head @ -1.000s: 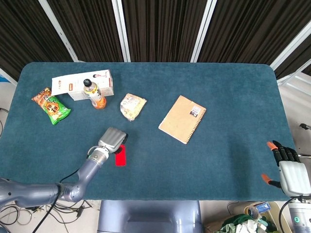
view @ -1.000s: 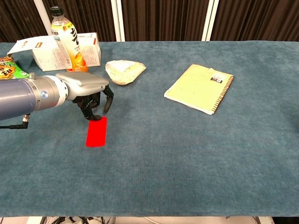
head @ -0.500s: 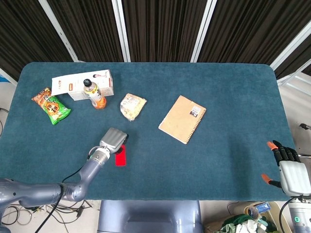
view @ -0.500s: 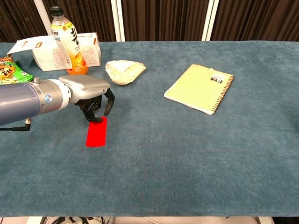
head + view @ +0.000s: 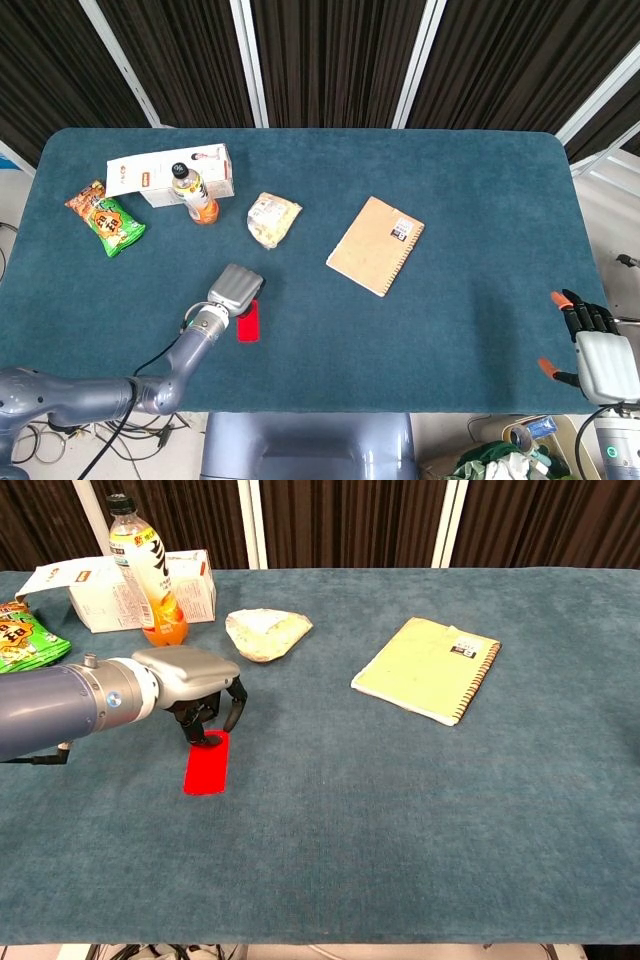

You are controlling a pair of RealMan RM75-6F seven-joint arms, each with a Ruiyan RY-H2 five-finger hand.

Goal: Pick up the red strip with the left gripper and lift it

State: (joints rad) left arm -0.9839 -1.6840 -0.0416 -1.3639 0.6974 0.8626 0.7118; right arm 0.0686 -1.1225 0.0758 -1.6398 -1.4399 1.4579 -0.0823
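The red strip [image 5: 248,323] [image 5: 207,765] lies flat on the blue table, near the front left. My left hand [image 5: 236,288] [image 5: 194,683] hovers over its far end, palm down. Its fingers are apart and curl downward, and the fingertips [image 5: 208,737] reach the strip's far edge. Nothing is held in it, and the strip still lies on the cloth. My right hand [image 5: 598,352] hangs off the table's front right corner with its fingers spread and nothing in it; the chest view does not show it.
Behind the left hand stand an orange drink bottle [image 5: 146,573], a white box [image 5: 92,592] and a green snack bag [image 5: 20,646]. A wrapped bun [image 5: 265,632] lies just beyond the hand. A tan spiral notebook [image 5: 430,668] lies at centre right.
My left hand has sunk a little and edged forward, bringing its fingertips onto the strip's far end. The strip and my right hand have not moved.
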